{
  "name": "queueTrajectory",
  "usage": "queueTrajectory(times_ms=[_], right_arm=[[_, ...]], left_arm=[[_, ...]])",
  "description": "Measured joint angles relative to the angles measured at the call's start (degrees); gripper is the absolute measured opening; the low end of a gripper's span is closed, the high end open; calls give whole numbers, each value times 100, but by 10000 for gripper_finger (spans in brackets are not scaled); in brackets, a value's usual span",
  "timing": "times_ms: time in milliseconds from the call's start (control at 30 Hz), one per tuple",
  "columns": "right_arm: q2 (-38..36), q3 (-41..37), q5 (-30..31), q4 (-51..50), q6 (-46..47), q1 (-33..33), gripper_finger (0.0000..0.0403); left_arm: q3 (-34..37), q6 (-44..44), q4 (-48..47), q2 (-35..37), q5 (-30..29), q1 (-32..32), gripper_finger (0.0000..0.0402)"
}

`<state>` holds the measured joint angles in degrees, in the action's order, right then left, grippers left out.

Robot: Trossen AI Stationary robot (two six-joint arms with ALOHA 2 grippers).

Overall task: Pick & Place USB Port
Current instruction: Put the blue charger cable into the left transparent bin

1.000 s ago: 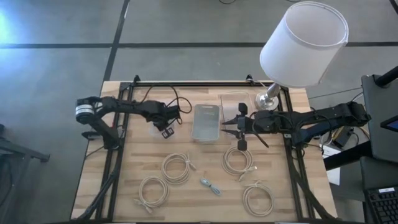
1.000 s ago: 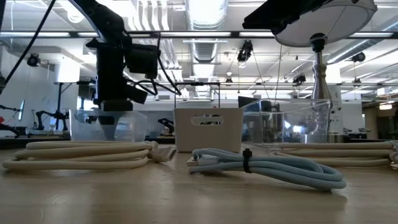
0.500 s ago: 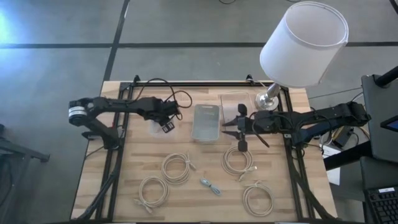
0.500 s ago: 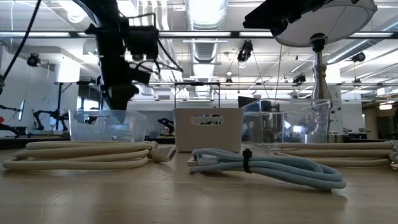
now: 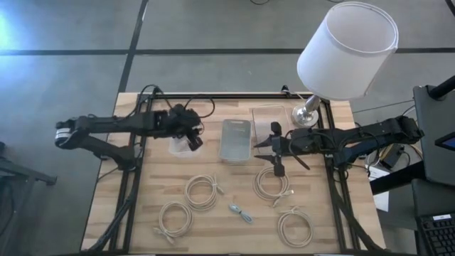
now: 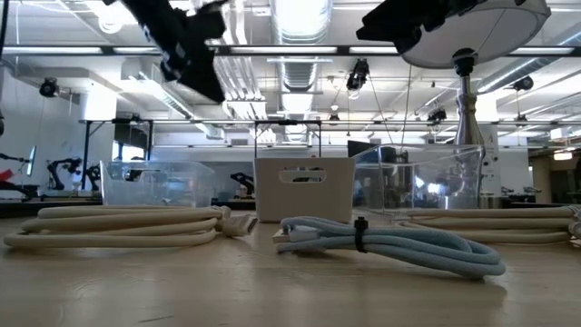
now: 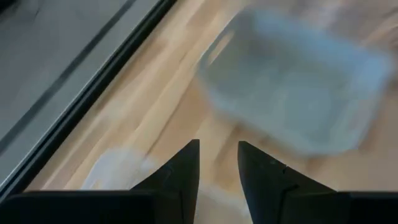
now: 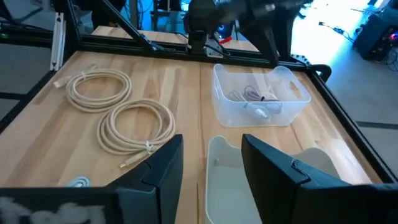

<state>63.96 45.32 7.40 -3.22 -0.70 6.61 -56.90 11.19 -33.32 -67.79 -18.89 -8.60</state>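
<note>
USB cables lie coiled on the wooden table: cream coils [image 5: 201,192] [image 5: 175,219] [image 5: 272,183] and a light-blue one [image 5: 240,212] [image 6: 390,241]. More cable lies in a small clear bin [image 5: 180,147] [image 8: 261,93] at the left. I can pick out no separate USB port. My left gripper [image 5: 193,139] [image 7: 217,155] hangs high above that bin, slanting down, its fingers a little apart with nothing between them. My right gripper [image 5: 261,147] [image 8: 211,155] stands open in the air beside a white bin [image 5: 236,140], empty.
The white bin [image 6: 304,186] stands mid-table with a larger clear box [image 5: 268,116] [image 6: 418,177] behind it on the right. A lamp with a white shade [image 5: 348,46] stands on its metal base [image 5: 307,112] at the far right corner. A fourth cream coil [image 5: 296,227] lies near the front right.
My left gripper has risen well clear of the small clear bin and tipped from pointing nearly straight down to a slant, its fingers shifting a little toward mid-table. The bins and cables have stayed where they were.
</note>
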Motion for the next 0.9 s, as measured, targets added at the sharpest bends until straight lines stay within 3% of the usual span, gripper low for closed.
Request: queueTrajectory(times_ms=[333,600,800,900], right_arm=[[0,-59,1,0,375,0,155],[0,-59,2,2,375,0,144],[0,-71,0,2,382,0,146],[-2,-90,-2,-4,525,2,149]], left_arm=[[107,-1137,1660,-373,1024,1166,103],[109,-1230,2292,-1175,1055,1737,108],[42,-1271,2633,-1857,1065,1987,135],[29,-1391,3088,-2163,1341,2104,152]])
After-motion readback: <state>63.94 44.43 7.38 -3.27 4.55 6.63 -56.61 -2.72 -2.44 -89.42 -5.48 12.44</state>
